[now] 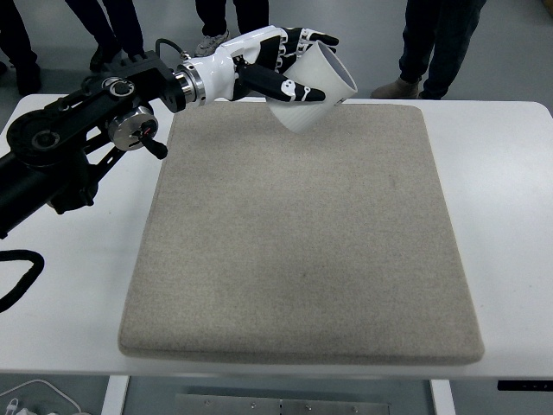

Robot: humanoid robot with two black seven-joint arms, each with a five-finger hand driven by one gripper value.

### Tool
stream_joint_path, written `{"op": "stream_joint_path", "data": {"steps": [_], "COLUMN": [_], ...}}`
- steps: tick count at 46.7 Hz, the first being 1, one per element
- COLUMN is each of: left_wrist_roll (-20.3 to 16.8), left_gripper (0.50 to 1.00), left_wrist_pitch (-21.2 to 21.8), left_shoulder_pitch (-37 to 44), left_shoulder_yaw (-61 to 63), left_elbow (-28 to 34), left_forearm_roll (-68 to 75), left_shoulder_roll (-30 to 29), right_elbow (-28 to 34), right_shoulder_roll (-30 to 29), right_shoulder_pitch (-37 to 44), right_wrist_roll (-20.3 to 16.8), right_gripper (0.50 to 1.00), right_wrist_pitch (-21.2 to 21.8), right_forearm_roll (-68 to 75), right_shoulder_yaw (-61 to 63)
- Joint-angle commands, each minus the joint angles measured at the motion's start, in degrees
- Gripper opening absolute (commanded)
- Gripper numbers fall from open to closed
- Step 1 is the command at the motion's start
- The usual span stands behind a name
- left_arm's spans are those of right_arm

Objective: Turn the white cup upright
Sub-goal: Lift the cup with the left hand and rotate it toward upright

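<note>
White cup (pixel 313 89) sits tilted in the left hand's (pixel 278 62) clamped fingers, top center; I'd level it before lowering onto the mat (pixel 302 242).

Top view. The left arm (pixel 78 147), black with a silver wrist joint, enters from the left edge and reaches over a white table (pixel 510 216) toward its far side. The left hand (pixel 281 65), white with black finger segments, grips a white cup (pixel 315 91) around its body. The cup is tilted, rim pointing up and to the right, base down and to the left, at the far edge of a beige felt mat (pixel 294 242). Legs and shoes of standing people (pixel 428 43) line the floor beyond the table. A black cable (pixel 19 277) lies at left.
</note>
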State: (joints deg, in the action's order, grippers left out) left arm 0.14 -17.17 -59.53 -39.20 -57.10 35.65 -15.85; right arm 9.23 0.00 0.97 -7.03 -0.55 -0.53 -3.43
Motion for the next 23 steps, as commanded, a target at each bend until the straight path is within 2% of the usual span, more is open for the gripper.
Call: {"op": "stream_joint_path", "data": {"steps": [1, 10, 19, 23], "left_wrist_roll": [-2.24, -8.65, -18.14, -21.22], "left_gripper": [0.5, 0.5, 0.5, 0.5], "left_wrist_pitch": [-0.58, -1.81, -1.9, -1.9], "left_shoulder_pitch": [1.25, 5.65, 8.2, 8.9], "left_shoulder_yaw": [-0.61, -2.81, -2.81, -2.81], "left_elbow": [0.5, 0.77, 2.96, 3.93], "left_forearm_roll": [-0.58, -0.67, -0.75, -0.93], "left_shoulder_roll": [-0.14, -0.14, -0.06, 0.03], "right_elbow": [0.0, 0.0, 0.0, 0.0], "right_shoulder_roll": [0.0, 0.0, 0.0, 0.0], "right_shoulder_pitch": [-0.09, 0.0, 0.0, -0.09], "right_wrist_roll": [0.0, 0.0, 0.0, 0.0], "right_gripper": [0.93, 0.93, 0.93, 0.93], "right_wrist_pitch": [0.02, 0.02, 0.02, -0.06], "right_forearm_roll": [0.0, 0.0, 0.0, 0.0], "right_shoulder_yaw": [0.0, 0.0, 0.0, 0.0]}}
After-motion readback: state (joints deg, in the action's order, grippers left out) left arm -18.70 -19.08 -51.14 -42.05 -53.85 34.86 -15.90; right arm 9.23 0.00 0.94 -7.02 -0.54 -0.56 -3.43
